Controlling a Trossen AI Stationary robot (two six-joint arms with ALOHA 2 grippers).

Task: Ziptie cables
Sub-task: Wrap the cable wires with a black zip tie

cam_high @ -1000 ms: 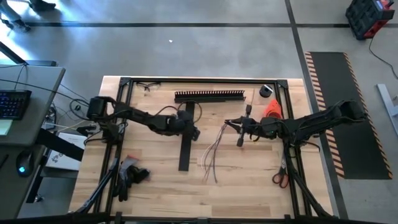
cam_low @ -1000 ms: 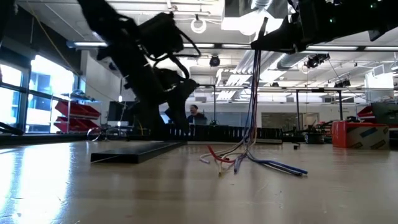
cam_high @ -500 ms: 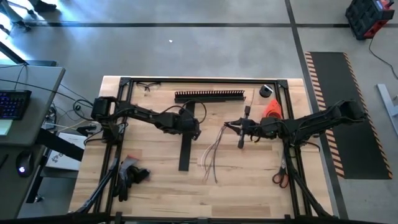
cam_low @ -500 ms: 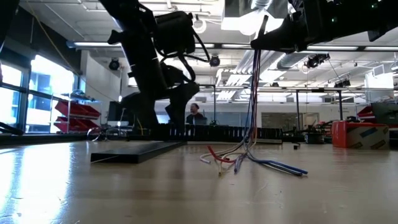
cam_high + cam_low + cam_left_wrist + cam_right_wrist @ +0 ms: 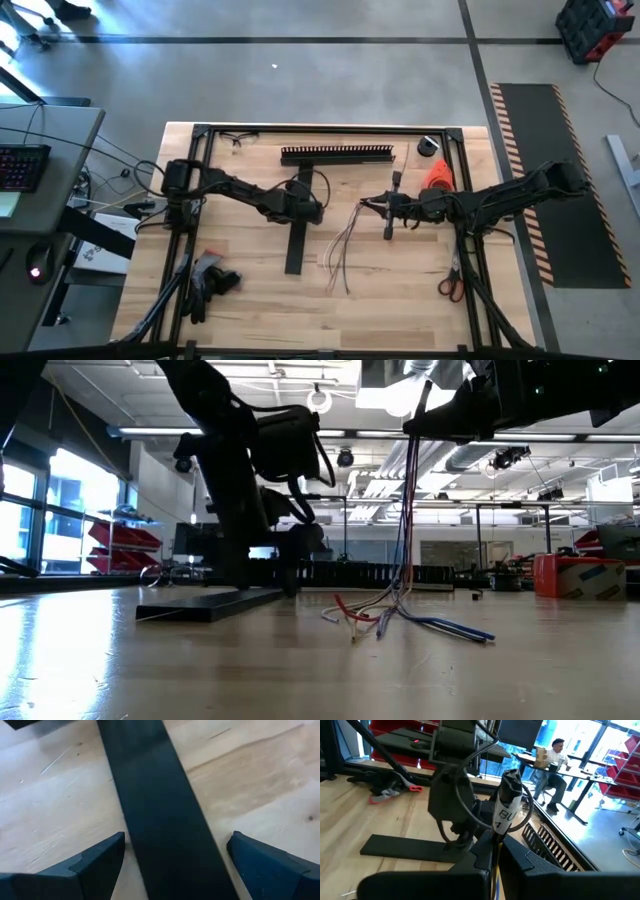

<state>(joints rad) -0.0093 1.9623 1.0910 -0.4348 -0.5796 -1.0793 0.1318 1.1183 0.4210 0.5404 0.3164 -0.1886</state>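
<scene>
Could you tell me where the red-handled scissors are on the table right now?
In the high view, the red-handled scissors lie near the right edge of the light wooden table, toward its near corner, below the right arm and well right of the loose thin cables.

Pale, grainy wooden table [image 5: 400, 290], matt black plastic strip [image 5: 160, 820], thin plastic-sheathed cables [image 5: 343, 250].

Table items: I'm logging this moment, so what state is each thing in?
Cables: top ends pinched and lifted, lower ends trailing on the table.
Right hand: shut on the cables.
Left hand: open, straddling the flat black strip.
Slotted strip: lying flat.
</scene>
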